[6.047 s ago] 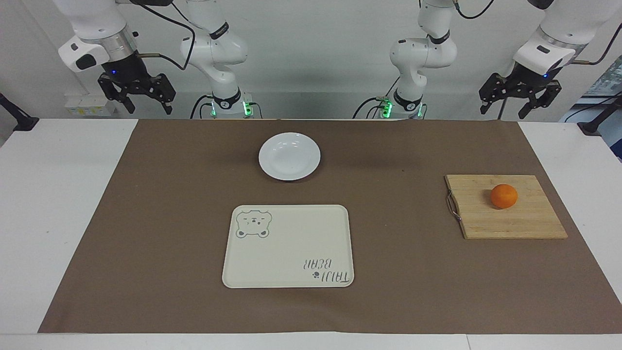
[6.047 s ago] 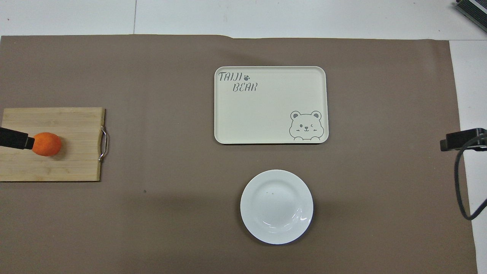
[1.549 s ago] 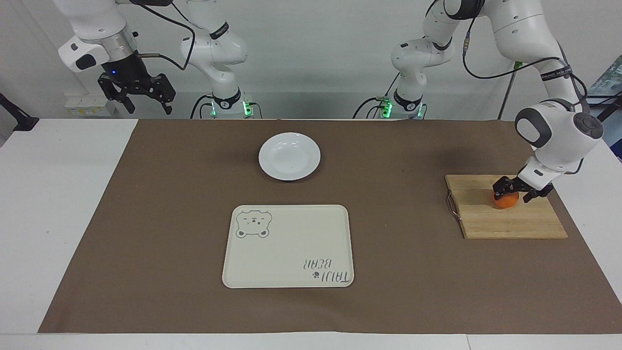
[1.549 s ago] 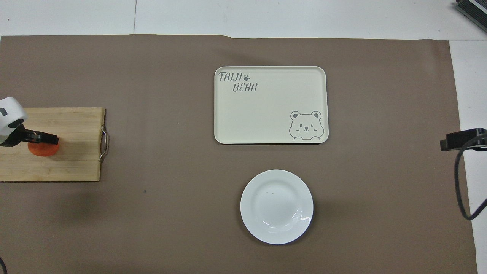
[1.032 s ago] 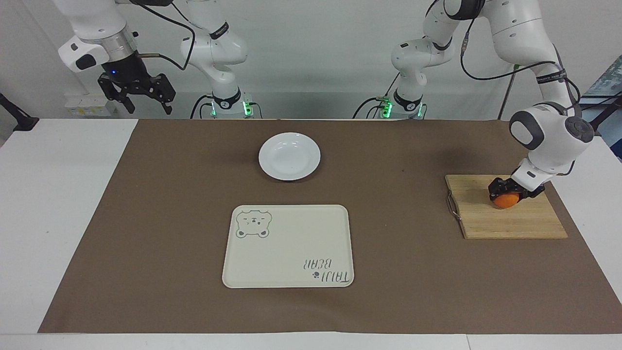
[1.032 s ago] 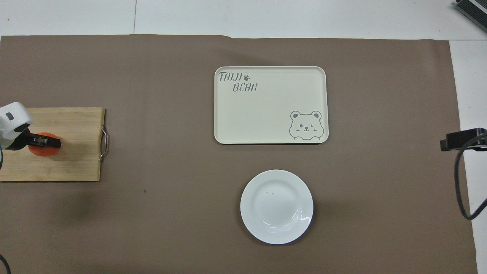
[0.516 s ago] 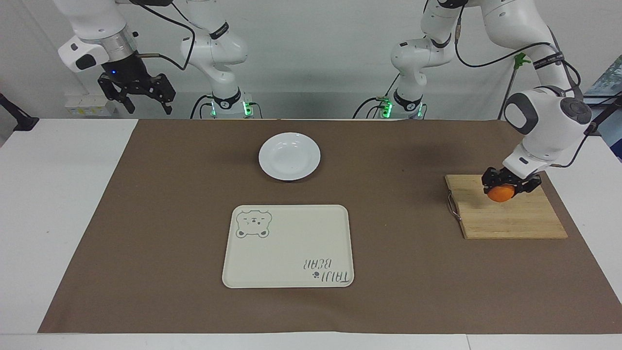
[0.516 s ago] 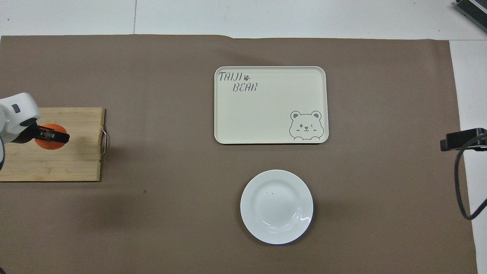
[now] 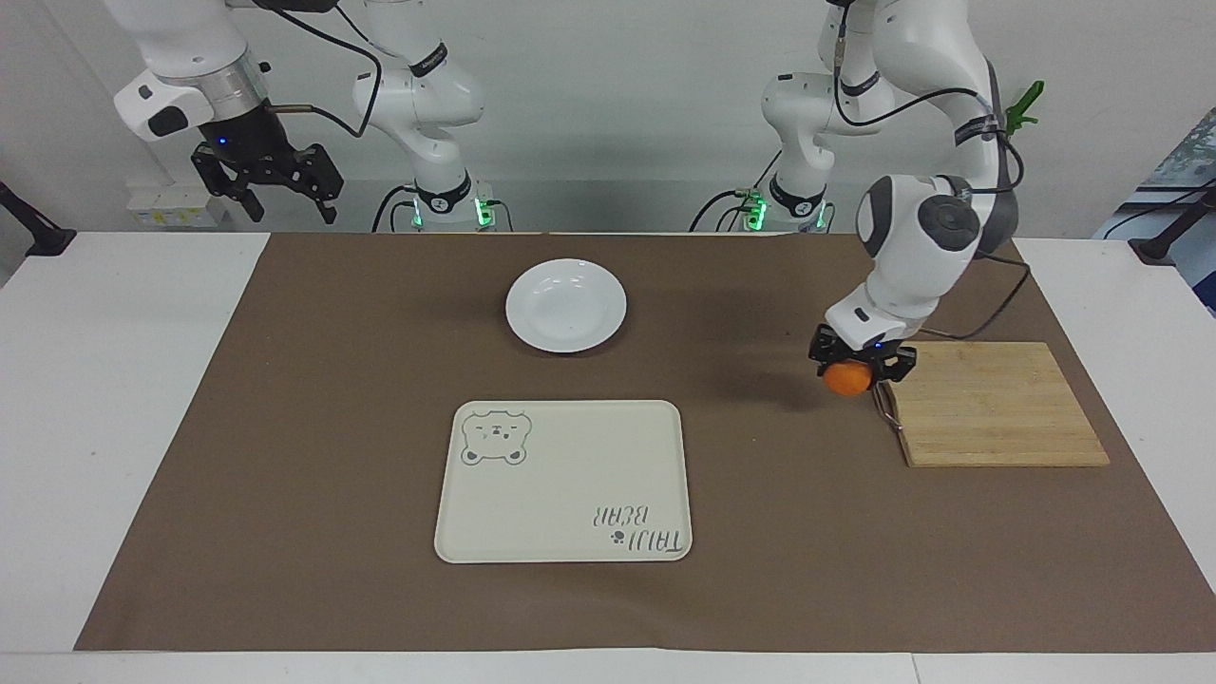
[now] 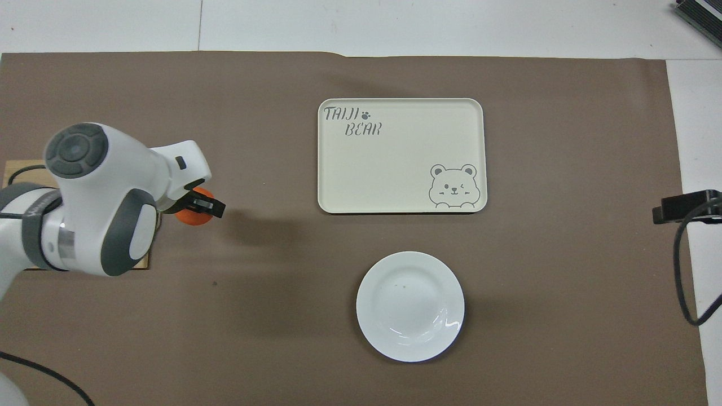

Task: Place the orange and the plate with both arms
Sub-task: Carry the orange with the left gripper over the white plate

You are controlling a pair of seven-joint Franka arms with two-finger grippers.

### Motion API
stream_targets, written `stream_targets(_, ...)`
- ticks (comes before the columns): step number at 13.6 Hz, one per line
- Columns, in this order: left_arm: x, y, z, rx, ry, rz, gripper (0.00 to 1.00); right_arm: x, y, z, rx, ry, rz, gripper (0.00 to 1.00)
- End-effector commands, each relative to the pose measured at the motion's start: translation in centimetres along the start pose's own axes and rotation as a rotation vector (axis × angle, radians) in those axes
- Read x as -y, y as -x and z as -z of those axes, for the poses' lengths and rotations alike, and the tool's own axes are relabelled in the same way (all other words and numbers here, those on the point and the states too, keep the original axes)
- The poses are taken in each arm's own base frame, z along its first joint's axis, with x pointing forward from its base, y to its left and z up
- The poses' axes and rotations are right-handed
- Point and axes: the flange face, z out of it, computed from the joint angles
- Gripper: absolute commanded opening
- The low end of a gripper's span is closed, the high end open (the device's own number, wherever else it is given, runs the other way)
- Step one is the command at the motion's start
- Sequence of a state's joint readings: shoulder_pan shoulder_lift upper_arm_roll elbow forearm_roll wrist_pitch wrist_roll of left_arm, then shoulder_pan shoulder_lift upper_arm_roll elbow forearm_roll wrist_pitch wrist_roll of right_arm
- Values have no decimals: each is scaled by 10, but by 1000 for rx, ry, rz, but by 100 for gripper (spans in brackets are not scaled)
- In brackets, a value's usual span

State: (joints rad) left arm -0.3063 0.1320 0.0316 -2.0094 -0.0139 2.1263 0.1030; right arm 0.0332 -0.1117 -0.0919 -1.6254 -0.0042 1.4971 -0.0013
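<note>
Orange fruit: the orange [image 9: 846, 378] pinched between closed fingers of left gripper [image 9: 860, 366], lifted clear of the surface, over brown mat [image 9: 285, 427] just off the handle edge of wooden cutting board [image 9: 993, 404]. Same grip seen in overhead view, orange [image 10: 192, 214] mostly covered by gripper body. Shadow on mat beneath, toward tray. White plate [image 9: 566, 305] flat on mat, close to the robots' edge, empty, well apart from the orange. Cream tray [image 9: 564, 481] with bear drawing farther from the robots than the plate, also empty. Right gripper [image 9: 275, 185] raised above the right arm's end of the table, waiting, fingers spread wide, nothing between them. Only its tip [image 10: 685, 206] showing at edge of overhead view.
</note>
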Motion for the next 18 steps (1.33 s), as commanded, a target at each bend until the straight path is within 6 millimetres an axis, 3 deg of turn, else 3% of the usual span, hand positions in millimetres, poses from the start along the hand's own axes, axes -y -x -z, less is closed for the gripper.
stream_targets(1, -77, 3, 12, -9, -2, 60, 0, -2, 3, -1, -7, -6, -20, 100)
stream_targets(3, -141, 11, 20, -24, 9, 92, 0, -2, 3, -1, -7, -6, -20, 100)
stream_targets(7, -265, 33, 11, -69, 47, 110, 0, -2, 3, -1, -7, -6, -20, 100)
stream_targets(9, -302, 38, 7, -110, 98, 122, 0, -2, 3, -1, -7, -6, -20, 100)
stream_targets(14, -389, 63, -30, -128, 166, 90, 0, -2, 3, -2, -4, -7, -22, 100)
stream_targets(16, -423, 75, -63, -112, 156, 66, 0, -2, 4, -1, -6, -7, -22, 100)
stream_targets(18, -425, 78, -67, -102, 149, 63, 0, -3, 4, -2, -6, -7, -23, 100)
